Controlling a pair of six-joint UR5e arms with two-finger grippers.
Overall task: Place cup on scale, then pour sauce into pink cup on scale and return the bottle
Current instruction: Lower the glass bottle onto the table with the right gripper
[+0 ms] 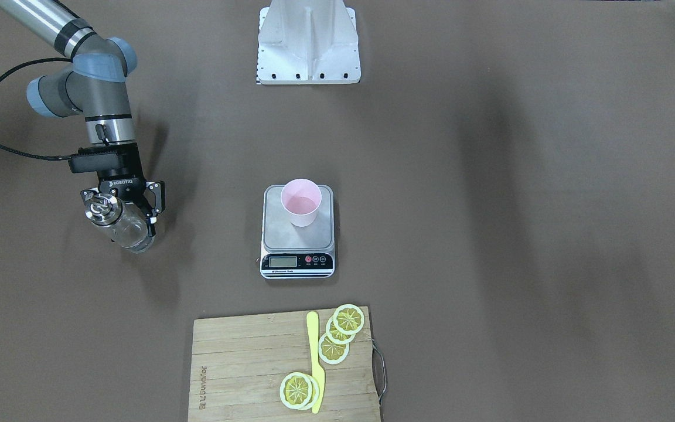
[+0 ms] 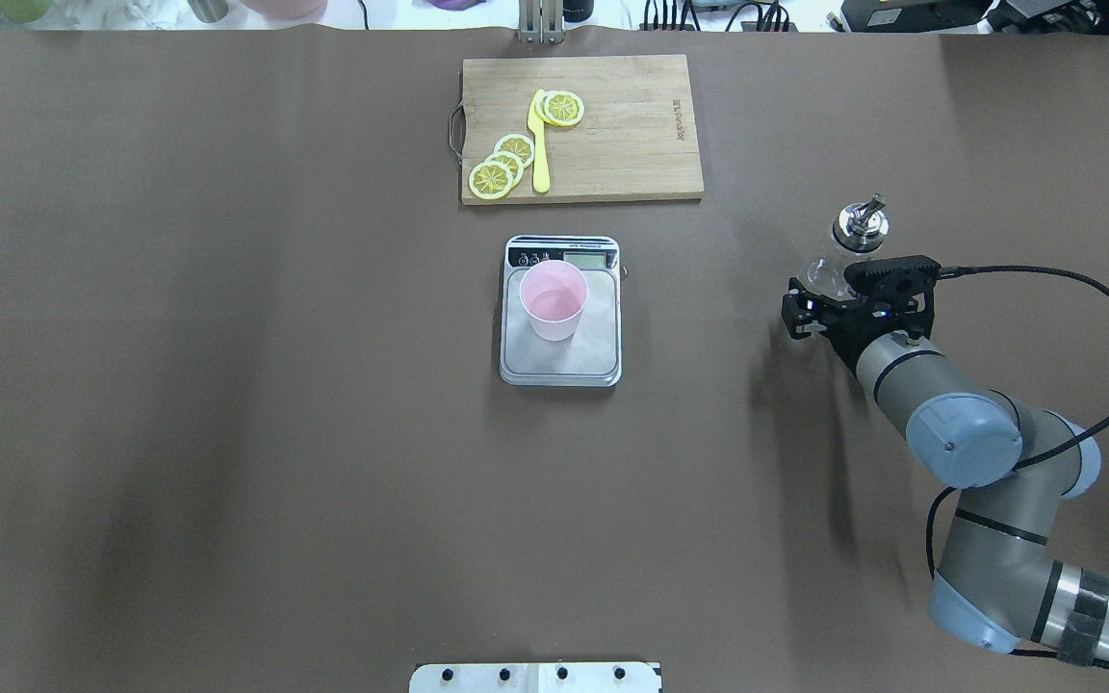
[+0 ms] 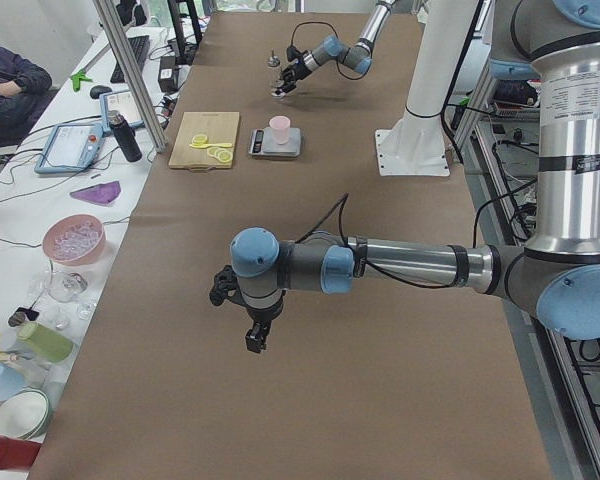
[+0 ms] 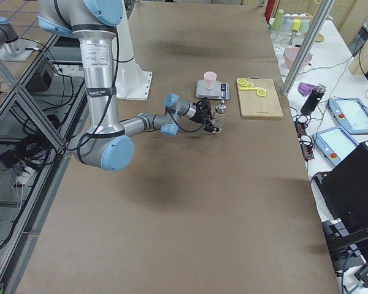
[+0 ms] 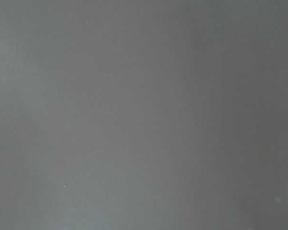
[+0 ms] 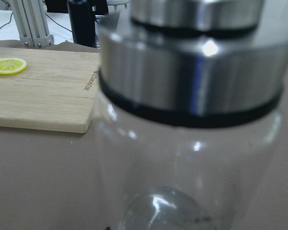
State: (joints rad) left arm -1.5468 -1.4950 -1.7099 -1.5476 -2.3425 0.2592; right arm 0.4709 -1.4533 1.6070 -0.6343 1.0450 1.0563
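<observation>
The pale pink cup [image 1: 301, 202] stands upright on the steel platform of the scale [image 1: 279, 232], mid-table; both also show in the overhead view, cup [image 2: 554, 300] on scale [image 2: 559, 363]. My right gripper [image 1: 122, 206] is shut on the clear glass bottle [image 1: 131, 233] with its metal pourer, well off to my right of the scale and apart from it. The bottle [image 2: 858, 231] is about upright. It fills the right wrist view [image 6: 192, 158], where its liquid is hard to make out. My left gripper [image 3: 252, 342] hovers over bare table far from everything; I cannot tell whether it is open.
A bamboo cutting board [image 2: 631, 135] with lemon slices [image 2: 502, 164] and a yellow knife [image 2: 539, 144] lies beyond the scale. The white robot base [image 1: 308, 47] stands at my edge. The left wrist view shows only blurred brown table.
</observation>
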